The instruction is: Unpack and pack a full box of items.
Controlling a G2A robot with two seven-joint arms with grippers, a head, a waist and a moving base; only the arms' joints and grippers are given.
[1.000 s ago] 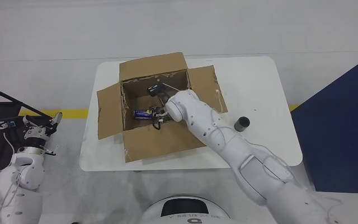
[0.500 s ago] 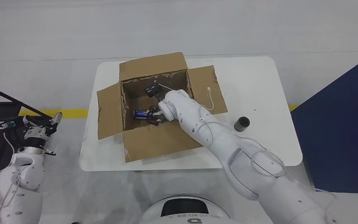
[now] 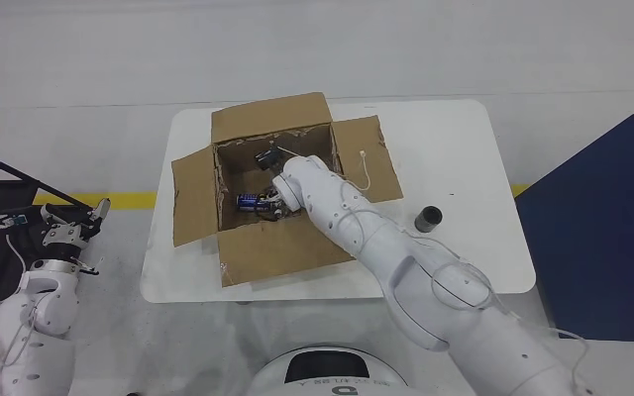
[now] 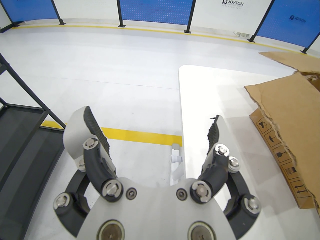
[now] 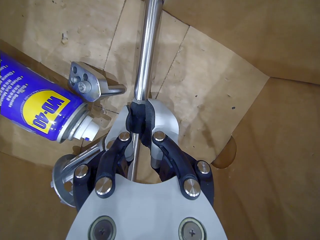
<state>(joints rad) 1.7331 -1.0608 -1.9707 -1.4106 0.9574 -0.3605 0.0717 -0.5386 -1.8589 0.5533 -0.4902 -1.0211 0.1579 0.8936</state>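
An open cardboard box (image 3: 196,198) stands on the white table (image 3: 446,148). My right arm reaches down into it. My right gripper (image 5: 140,112) is shut on a slim shiny metal rod (image 5: 146,51) that points toward the box's inner corner. Beside it on the box floor lie a blue and yellow spray can (image 5: 37,101) (image 3: 252,201), a small metal bracket (image 5: 86,84) and a round metal part (image 5: 62,178). My left gripper (image 4: 151,117) (image 3: 74,223) hangs open with nothing in it, off the table's left edge.
A black cylinder (image 3: 428,218) stands on the table right of the box. A white cord (image 3: 363,168) lies over the right flap. The small dark thing near the box's far wall is part of my right arm. A black rack (image 4: 22,136) stands on the floor at the left.
My right arm has shifted a little to the left inside the box, closer to the spray can. The left arm has not moved.
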